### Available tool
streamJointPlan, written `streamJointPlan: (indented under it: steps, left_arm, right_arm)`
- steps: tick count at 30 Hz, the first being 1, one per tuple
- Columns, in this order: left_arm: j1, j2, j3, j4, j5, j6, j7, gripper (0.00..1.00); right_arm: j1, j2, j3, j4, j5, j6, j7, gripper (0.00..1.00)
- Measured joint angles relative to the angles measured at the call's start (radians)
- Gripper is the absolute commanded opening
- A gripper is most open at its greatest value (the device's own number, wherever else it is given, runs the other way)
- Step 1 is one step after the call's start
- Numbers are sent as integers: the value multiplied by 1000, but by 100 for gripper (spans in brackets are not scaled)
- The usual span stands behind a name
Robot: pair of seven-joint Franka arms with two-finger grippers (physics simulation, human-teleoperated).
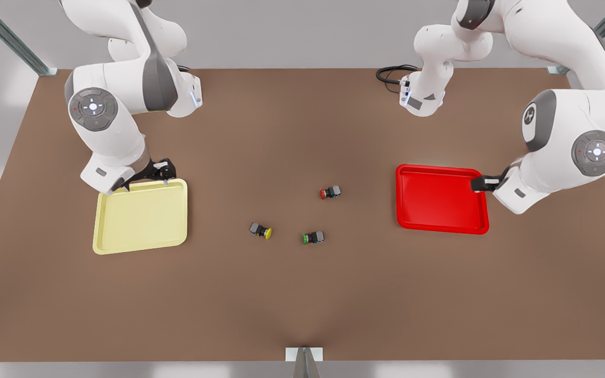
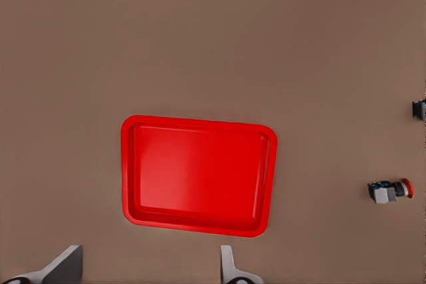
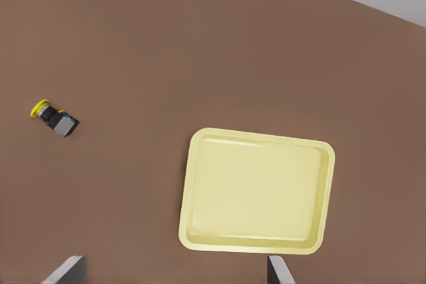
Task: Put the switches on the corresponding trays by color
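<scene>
Left gripper (image 1: 483, 182) hangs wide open by the red tray (image 1: 441, 199); right gripper (image 1: 163, 170), apparently wide too, over the yellow tray (image 1: 142, 218). Between them on the table (image 1: 302, 294) lie the red switch (image 1: 330, 192) and yellow switch (image 1: 261, 230).

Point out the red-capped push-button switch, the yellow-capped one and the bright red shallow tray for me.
Red-capped push-button switch (image 1: 330, 192): front view, middle of its body.
Yellow-capped push-button switch (image 1: 260, 230): front view, where the dark body meets the cap.
Bright red shallow tray (image 1: 439, 202): front view, bare floor of the tray.
</scene>
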Motion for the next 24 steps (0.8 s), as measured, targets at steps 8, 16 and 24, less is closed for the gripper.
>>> streamJointPlan:
  steps: [8,16,24]
  left_arm:
    - [-65,52,-113,2,-10,36,-172,100]
    - [-213,266,-123,125,-6,187,-354,100]
    - [-322,335,-146,118,-13,338,-445,100]
  right_arm:
    - [136,387,125,28,9,448,-239,100]
    - [131,491,124,4,94,508,-430,100]
    - [131,526,122,-93,96,639,-422,100]
